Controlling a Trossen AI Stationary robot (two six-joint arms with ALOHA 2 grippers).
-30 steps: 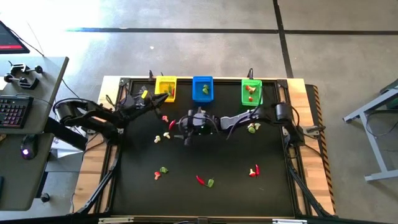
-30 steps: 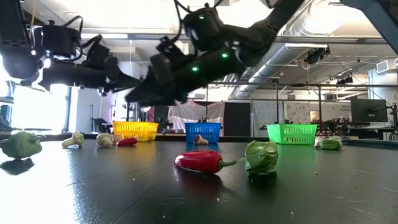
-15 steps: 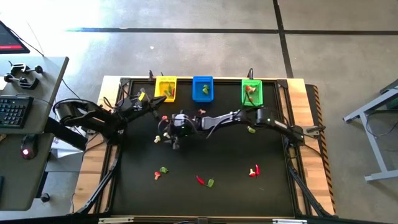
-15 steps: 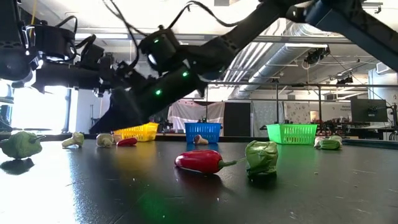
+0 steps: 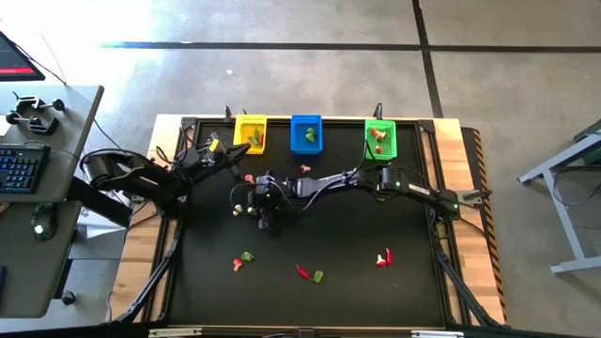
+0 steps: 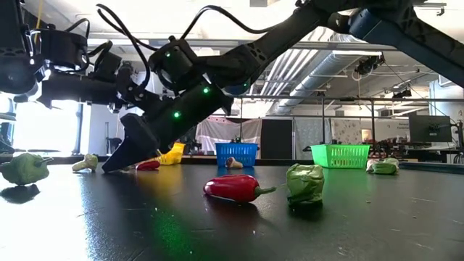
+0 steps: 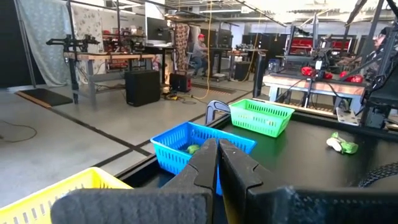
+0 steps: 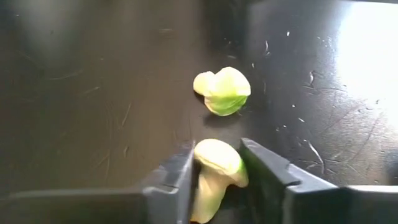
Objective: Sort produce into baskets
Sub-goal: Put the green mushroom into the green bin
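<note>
My right gripper (image 8: 217, 173) reaches across to the table's left half (image 5: 247, 202). It is shut on a pale mushroom-like piece (image 8: 214, 168) that lies on the black table. A pale green piece (image 8: 222, 91) lies just beyond it. My left gripper (image 7: 217, 163) is shut and holds nothing, hovering level near the yellow basket (image 5: 250, 133). The blue basket (image 5: 306, 132) and the green basket (image 5: 379, 137) stand in a row with it at the far edge, each with pieces inside. A red chilli (image 6: 235, 187) and a green piece (image 6: 304, 183) lie near the front. My right gripper pinches the pale mushroom-like piece between its two fingers, which stand on either side of its rounded cap (image 8: 219, 159). The fingers (image 6: 119, 161) slant down from the table's right side, tips at the tabletop. The piece rests on the table.
Loose produce lies on the black mat: a pair at the front left (image 5: 242, 260), a chilli with a green piece at the front middle (image 5: 308, 273), red pieces at the front right (image 5: 384, 257). A desk with a keyboard (image 5: 19, 169) stands left of the table.
My right gripper has gone toward the table's left edge and down to the tabletop, tipping more steeply. Its arm now stretches across the middle of the table, with the fingers around the pale piece.
</note>
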